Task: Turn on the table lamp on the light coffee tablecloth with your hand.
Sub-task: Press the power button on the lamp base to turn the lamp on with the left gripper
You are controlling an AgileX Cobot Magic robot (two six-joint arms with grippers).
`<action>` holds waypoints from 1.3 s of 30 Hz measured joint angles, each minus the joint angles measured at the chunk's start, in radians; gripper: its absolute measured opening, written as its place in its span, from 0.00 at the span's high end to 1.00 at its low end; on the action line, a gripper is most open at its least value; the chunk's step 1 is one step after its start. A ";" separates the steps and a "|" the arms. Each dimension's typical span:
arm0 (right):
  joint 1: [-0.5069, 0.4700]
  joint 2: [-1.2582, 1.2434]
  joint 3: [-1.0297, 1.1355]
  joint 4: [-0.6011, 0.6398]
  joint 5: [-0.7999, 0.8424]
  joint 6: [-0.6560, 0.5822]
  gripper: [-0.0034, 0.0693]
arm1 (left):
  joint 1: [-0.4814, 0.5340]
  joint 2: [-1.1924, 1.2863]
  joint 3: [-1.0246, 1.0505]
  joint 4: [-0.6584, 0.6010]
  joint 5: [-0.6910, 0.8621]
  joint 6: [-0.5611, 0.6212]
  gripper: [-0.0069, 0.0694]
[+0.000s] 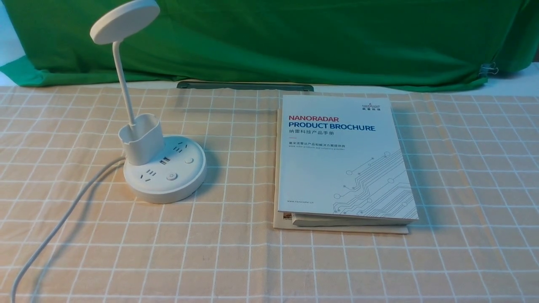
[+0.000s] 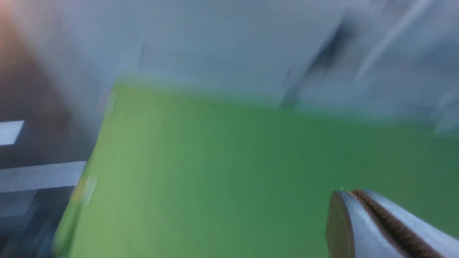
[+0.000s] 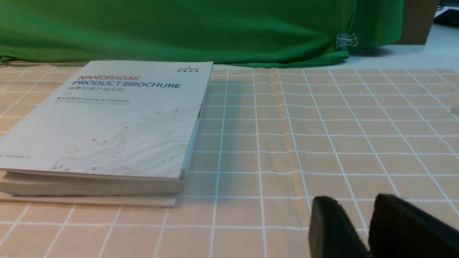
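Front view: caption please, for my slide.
White desk lamp left of stacked brochures on a gridded beige tablecloth.

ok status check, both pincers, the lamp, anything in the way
Left pincer shut, holding nothing; right pincer slightly open, holding nothing. Lamp upright on checked cloth, buttons uncovered. Nothing seen blocking them; books sit well aside.

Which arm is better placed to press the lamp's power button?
Probably left: the table lamp and its power button are on the robot's left, while the right gripper hangs beside the brochure.
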 joint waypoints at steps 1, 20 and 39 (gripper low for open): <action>0.000 0.000 0.000 0.000 0.000 0.000 0.63 | 0.000 0.049 -0.026 0.001 0.076 0.006 0.88; 0.000 0.000 0.000 0.000 0.000 0.000 0.63 | -0.179 1.051 -0.182 -0.695 0.672 0.583 0.91; 0.000 0.000 0.000 0.000 0.001 0.000 0.63 | -0.292 1.690 -0.832 -0.173 0.784 0.159 0.91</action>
